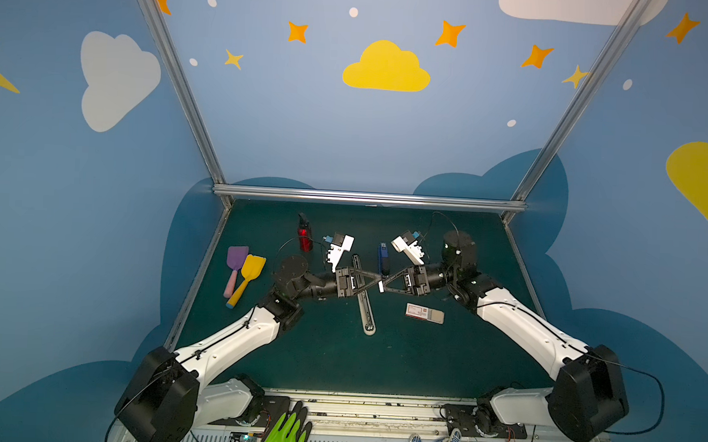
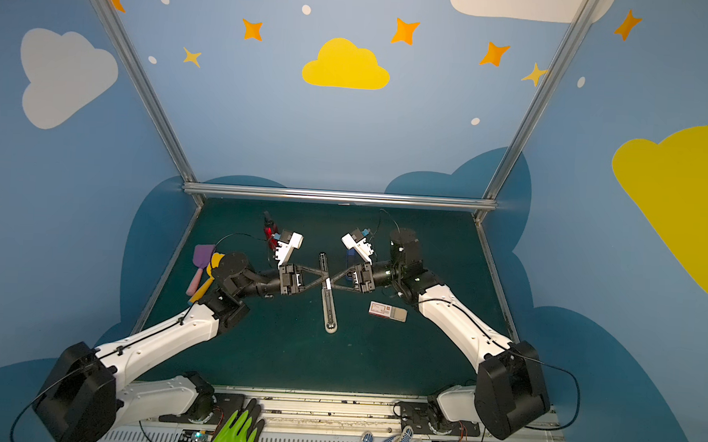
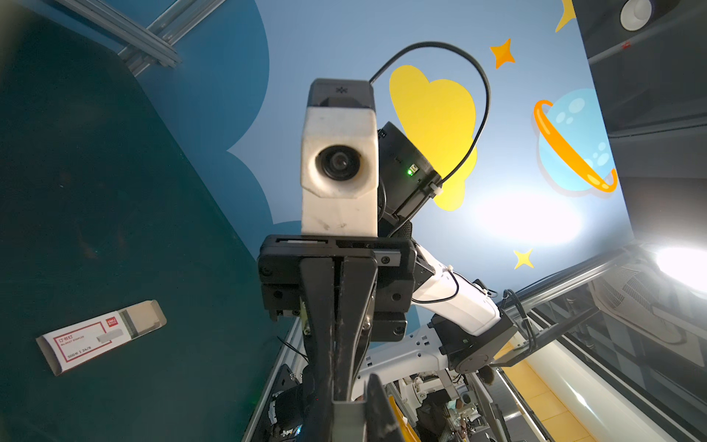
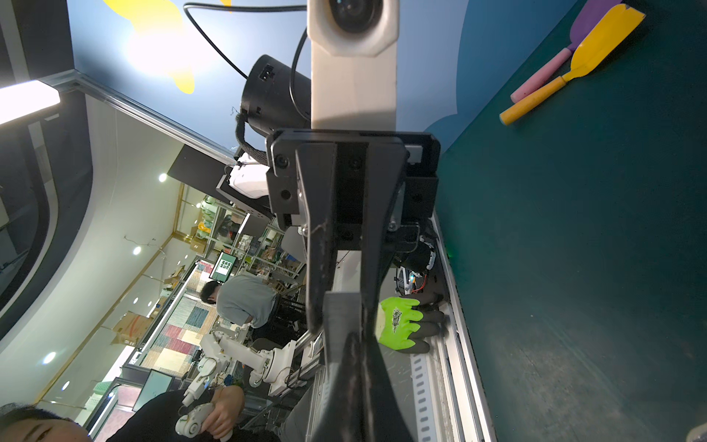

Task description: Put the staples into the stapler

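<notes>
Staple strip [image 1: 381, 288], one, pinched by both left claw [image 1: 377, 280] and right claw [image 1: 386, 285]; one stapler [image 1: 366, 310], one staples box [image 1: 424, 313].

The dark green desk [image 1: 419, 367] carries a long grey stapler [image 1: 367, 314] at its centre. A staple box [image 1: 424, 313] lies at 4 o'clock and a blue object [image 1: 383, 257] at 1. A red bottle [image 1: 304, 236] stands at 11. A purple spatula [image 1: 236, 261] and a yellow spatula [image 1: 249, 275] lie at 9.

Mat [image 1: 337, 354] matt, grainy; box [image 1: 424, 313] matt card; stapler rail [image 1: 367, 314] glossy metal; staples [image 4: 341, 312] dull grey metal; spatulas [image 1: 253, 266] smooth plastic.
</notes>
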Tool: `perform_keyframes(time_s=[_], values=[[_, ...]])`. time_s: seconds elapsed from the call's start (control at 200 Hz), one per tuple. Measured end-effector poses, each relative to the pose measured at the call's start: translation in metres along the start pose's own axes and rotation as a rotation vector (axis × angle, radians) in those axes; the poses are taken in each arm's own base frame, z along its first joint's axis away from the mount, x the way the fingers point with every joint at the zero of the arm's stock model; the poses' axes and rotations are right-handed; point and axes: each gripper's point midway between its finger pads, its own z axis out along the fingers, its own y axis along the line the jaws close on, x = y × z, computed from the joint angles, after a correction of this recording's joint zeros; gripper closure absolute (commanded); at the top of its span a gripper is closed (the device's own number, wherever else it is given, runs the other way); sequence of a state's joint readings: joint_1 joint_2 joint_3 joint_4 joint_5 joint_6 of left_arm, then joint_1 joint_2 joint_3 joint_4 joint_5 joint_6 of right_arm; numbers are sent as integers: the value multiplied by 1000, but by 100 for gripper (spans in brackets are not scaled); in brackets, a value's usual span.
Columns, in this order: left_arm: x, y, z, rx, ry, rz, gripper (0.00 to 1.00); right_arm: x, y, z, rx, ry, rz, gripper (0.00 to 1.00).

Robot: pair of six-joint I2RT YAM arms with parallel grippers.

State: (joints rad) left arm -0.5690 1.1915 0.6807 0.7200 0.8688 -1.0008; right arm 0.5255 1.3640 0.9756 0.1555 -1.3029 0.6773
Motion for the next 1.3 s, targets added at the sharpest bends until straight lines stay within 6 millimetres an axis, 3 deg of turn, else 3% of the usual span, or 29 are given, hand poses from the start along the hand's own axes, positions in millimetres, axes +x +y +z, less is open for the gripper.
perform_keyframes(time_s=[0.3,0.431,0.671,0.771,0.866,1.052,1.147,1.302], values=[[0,1,0,-9,-2,-4,88,-2,-3,-3,13,-13,7,86],[1,2,-1,-17,-1,-2,89,-5,-11,-10,39,-40,20,78],[4,10,-4,-60,-1,-4,86,-8,-28,-30,141,-110,66,73],[6,19,-9,-122,-6,-4,85,-5,-54,-38,270,-139,136,73],[8,27,-17,-185,-13,2,85,7,-96,-39,431,-123,223,73],[10,46,-34,-305,-28,-5,85,70,-182,-23,716,48,407,75],[10,55,-43,-354,-43,-9,85,97,-209,-20,819,121,458,75],[13,69,-55,-421,-58,-29,84,118,-237,-20,922,184,500,74]])
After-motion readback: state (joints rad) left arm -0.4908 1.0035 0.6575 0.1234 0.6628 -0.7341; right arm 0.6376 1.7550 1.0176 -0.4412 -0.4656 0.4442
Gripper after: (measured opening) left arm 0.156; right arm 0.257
